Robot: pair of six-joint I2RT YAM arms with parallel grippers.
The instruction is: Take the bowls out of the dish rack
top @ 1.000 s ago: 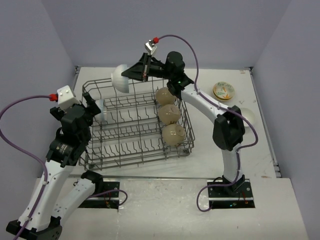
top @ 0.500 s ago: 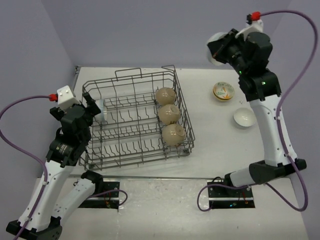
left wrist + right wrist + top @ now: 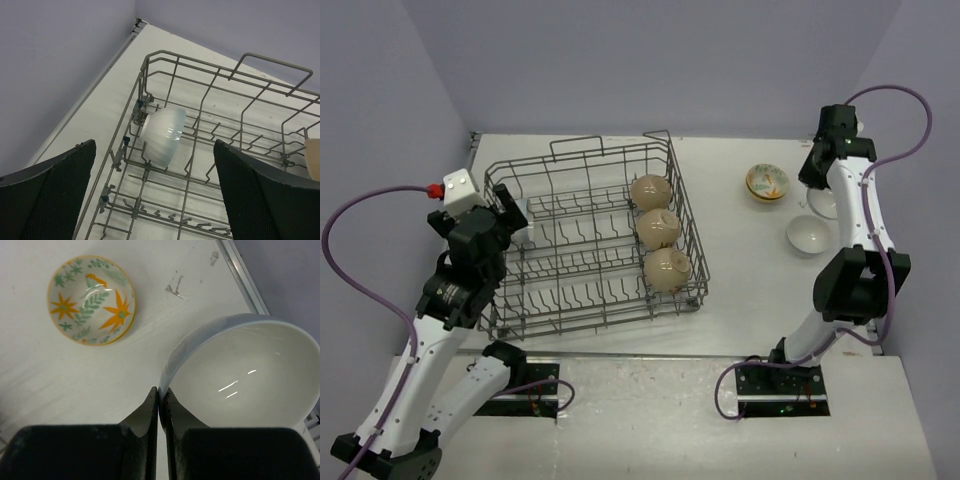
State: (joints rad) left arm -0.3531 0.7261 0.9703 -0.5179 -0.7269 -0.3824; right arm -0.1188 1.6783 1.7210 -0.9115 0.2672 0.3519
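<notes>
Bowl in the grip: pale blue bowl [image 3: 245, 375], white inside, with its mouth facing the wrist camera. Its near rim runs straight into the right gripper [image 3: 160, 392], one finger outside the wall and the other inside.
Right jaws: closed to a hairline gap and pinching that rim. They touch nothing else.
Beside it: yellow bowl [image 3: 91, 300], painted with orange stars and green leaves, stands mouth-up on the table [image 3: 75, 375]. It is near the held bowl but apart from it. The held bowl is clear of the table.
Other bowl on the table: white bowl [image 3: 809, 235], mouth-up, just on the near side of the right gripper in the overhead view.
Bowl facing the left arm: ribbed white bowl [image 3: 162, 135], lying on its side among the tines at the left end of the dish rack [image 3: 200, 100].
Left jaws: left gripper [image 3: 153, 150] is spread as wide as it goes and holds nothing. The ribbed bowl sits ahead of the two fingers, in line with the gap between them and untouched.
Rest of the rack: three beige bowls [image 3: 658, 228] in a row along the right side, rounded backs up.
Change: a second ago the right gripper held the pale bowl over the rack's far rim. Half a second ago it was high above the right of the table, and now it is lower but still well above the table. The left gripper has barely shifted, and the four bowls in the rack lie as they did.
</notes>
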